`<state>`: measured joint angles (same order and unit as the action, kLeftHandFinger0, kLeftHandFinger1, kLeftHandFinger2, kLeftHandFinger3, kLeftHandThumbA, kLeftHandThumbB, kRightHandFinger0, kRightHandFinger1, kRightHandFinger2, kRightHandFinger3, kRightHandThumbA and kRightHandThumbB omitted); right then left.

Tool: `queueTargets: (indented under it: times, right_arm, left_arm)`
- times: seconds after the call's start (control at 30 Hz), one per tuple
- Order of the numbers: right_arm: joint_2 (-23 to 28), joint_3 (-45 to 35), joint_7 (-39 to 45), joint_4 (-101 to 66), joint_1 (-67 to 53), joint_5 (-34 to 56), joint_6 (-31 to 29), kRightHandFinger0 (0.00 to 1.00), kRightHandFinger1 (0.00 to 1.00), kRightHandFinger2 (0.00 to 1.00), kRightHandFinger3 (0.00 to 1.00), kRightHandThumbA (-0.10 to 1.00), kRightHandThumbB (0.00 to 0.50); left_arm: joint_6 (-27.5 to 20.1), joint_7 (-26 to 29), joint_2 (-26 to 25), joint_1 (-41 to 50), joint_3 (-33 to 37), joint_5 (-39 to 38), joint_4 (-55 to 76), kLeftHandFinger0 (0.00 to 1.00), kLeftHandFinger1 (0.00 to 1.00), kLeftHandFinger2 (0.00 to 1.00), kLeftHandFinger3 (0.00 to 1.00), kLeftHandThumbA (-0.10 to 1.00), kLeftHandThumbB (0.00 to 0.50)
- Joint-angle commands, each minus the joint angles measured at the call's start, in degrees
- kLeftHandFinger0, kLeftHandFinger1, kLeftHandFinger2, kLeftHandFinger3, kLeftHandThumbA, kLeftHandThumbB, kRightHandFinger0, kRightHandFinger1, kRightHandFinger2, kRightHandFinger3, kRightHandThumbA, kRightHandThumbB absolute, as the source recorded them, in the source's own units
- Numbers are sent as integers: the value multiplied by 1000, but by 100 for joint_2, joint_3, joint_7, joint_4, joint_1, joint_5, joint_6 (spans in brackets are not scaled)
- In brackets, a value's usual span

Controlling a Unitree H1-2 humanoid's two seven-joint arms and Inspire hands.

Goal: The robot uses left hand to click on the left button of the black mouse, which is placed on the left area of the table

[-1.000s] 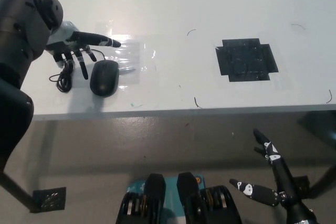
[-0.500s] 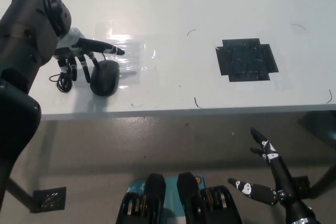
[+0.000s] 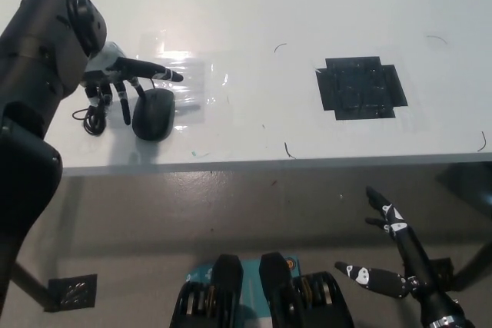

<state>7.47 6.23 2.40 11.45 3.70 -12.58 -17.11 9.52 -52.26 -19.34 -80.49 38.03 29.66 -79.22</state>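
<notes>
A: Black mouse (image 3: 153, 114) sits near the counter's (image 3: 254, 5) left front corner, on a clear glossy sheet (image 3: 188, 86), its coiled cable (image 3: 93, 119) just to its left. Left hand (image 3: 115, 74) is over the mouse's far-left side, fingers (image 3: 154, 73) spread and holding nothing; one long finger points across above the mouse's top end, the others hang down beside its left flank

B: Contact yet?

A: Can't tell from the head view whether any fingertip is touching the shell

B: For a clean click, probably best to bring one fingertip straight down on the left half of the far end and press lightly. A sideways push could slide the mouse on that sheet

A: Agreed. Right hand (image 3: 392, 255) rests low, below the counter's front edge toward the right, fingers apart and empty. Black taped patch (image 3: 360, 87) on the right side of the counter is well clear
</notes>
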Motion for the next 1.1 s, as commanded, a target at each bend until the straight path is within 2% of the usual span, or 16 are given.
queueTargets:
  times: [0.0,0.03,0.1,0.17,0.23,0.3,0.43,0.5,0.6,0.63,0.67,0.7,0.77,0.9,1.03,1.07]
  right_arm:
    - [43,38,86,-198,97,18,89,834,976,1000,1000,955,147]
    - [47,40,80,-177,88,14,72,833,975,1000,1000,954,141]
    - [45,47,75,-201,62,-8,110,831,975,1000,1000,954,144]
    - [49,32,65,-184,48,22,68,826,971,1000,1000,966,157]
    - [67,6,53,-175,20,38,59,823,969,1000,1000,975,164]
    - [78,-14,63,-144,-8,89,45,831,972,1000,1000,978,162]
    - [77,-12,57,-87,-57,94,5,833,970,1000,1000,980,166]
    - [70,-6,60,-99,-90,92,25,835,972,1000,1000,969,159]
    - [56,15,57,-40,-145,91,-34,835,973,1000,1000,958,152]
    - [50,17,51,-24,-153,90,-50,830,973,1000,1000,950,150]
    - [37,24,46,23,-194,99,-82,826,973,1000,1000,948,160]
    - [24,30,45,63,-210,109,-102,824,973,1000,1000,947,161]
    - [-4,48,49,93,-251,109,-77,831,975,1000,1000,973,190]
    - [-19,47,38,118,-291,120,-104,841,972,1000,1000,986,188]
    - [0,62,36,144,-408,106,-183,836,964,1000,1000,984,167]
    - [-2,67,19,230,-404,106,-296,815,953,1000,1000,978,174]
  left_arm:
    - [-83,-115,-414,-602,-254,-101,288,120,412,774,1000,1000,494]
    - [-142,-190,-581,-823,-383,-191,417,59,352,704,1000,1000,490]
    - [-410,-254,-857,-1049,-524,-253,693,180,487,825,1000,1000,500]
    - [91,-637,-1055,-1366,-869,-522,881,14,222,531,1000,1000,489]
    - [398,-845,-1277,-1537,-1111,-646,1281,0,102,408,1000,1000,493]
    - [1255,-1221,-1746,-1245,-1602,-969,2990,0,38,400,1000,1000,455]
    - [1741,-1723,-2221,-384,-2771,-1546,5438,0,99,462,1000,1000,437]
    - [1741,-1694,-2369,158,-3251,-2120,6443,0,95,431,1000,1000,409]
    - [1741,-312,-2897,1643,-3658,-4479,8642,42,2,172,1000,1000,360]
    - [1741,-37,-2901,1953,-3810,-4784,9041,197,60,239,1000,1000,353]
    - [1741,746,-2912,2984,-4243,-5625,10200,766,470,576,1000,1000,373]
    - [1741,1142,-2922,3590,-4486,-6074,10842,950,545,622,1000,1000,372]
    - [1741,1309,-2585,4728,-5121,-6490,11875,1000,894,961,1000,1000,388]
    - [1611,1788,-1968,6639,-5696,-7187,13174,1000,1000,1000,1000,1000,499]
    - [-578,2183,-1487,8267,-4958,-6353,13366,1000,1000,1000,1000,1000,466]
    - [-1765,2380,-729,8794,-4747,-5370,13366,1000,1000,1000,1000,1000,417]
